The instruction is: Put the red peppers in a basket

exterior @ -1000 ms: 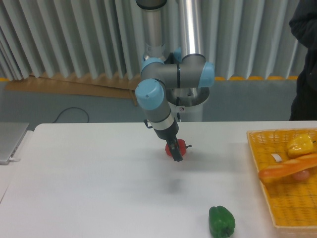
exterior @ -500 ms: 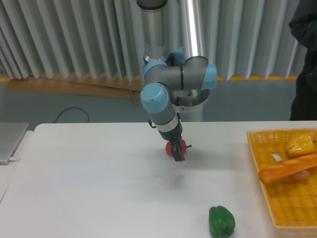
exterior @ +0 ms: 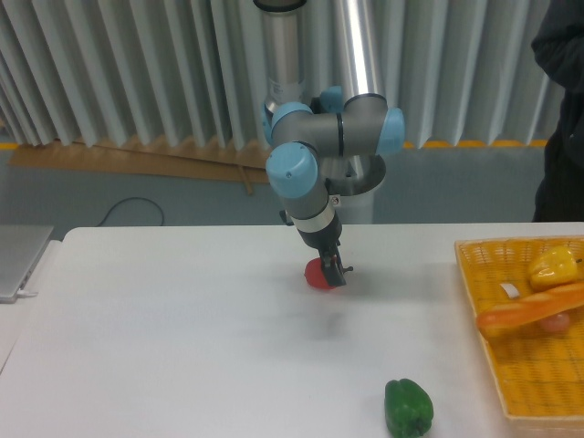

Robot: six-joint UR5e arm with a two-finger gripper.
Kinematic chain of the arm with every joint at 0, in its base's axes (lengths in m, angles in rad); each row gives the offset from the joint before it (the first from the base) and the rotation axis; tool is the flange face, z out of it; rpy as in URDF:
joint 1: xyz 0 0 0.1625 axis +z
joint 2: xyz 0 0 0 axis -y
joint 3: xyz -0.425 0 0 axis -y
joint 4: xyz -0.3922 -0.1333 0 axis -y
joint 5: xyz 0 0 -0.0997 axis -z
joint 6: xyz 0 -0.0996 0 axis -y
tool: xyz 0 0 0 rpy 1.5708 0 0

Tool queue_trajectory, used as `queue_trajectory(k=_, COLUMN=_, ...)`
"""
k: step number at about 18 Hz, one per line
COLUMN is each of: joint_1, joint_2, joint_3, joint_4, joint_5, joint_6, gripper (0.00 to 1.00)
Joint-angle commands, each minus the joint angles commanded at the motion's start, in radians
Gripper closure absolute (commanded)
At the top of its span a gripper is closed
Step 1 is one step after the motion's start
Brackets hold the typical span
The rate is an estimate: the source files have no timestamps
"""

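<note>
The small red pepper (exterior: 315, 275) lies on the white table (exterior: 182, 319), a little behind its middle. My gripper (exterior: 334, 275) points down at the pepper's right side, and its dark fingers cover part of the fruit. The fingers show as one narrow dark shape, so I cannot tell how far apart they stand or whether they touch the pepper. The yellow-orange basket (exterior: 484, 365) sits at the table's right edge, far to the right of the gripper.
A green pepper (exterior: 407, 408) lies near the front edge, right of centre. The basket holds a yellow pepper (exterior: 554, 266) and a long orange item (exterior: 529, 310). A person in dark clothes (exterior: 561, 109) stands at the far right, and a grey device (exterior: 18, 260) sits at the left edge.
The arm has swung slightly right and the gripper has shifted from in front of the red pepper to its right side. The pepper stays in place.
</note>
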Motion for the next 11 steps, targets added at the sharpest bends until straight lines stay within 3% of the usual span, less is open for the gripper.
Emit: queue_trajectory(k=11, joint_1=0.0, joint_2=-0.028, joint_3=0.0, joint_4=0.015, joint_5=0.003, joint_6=-0.008, gripper=0.0)
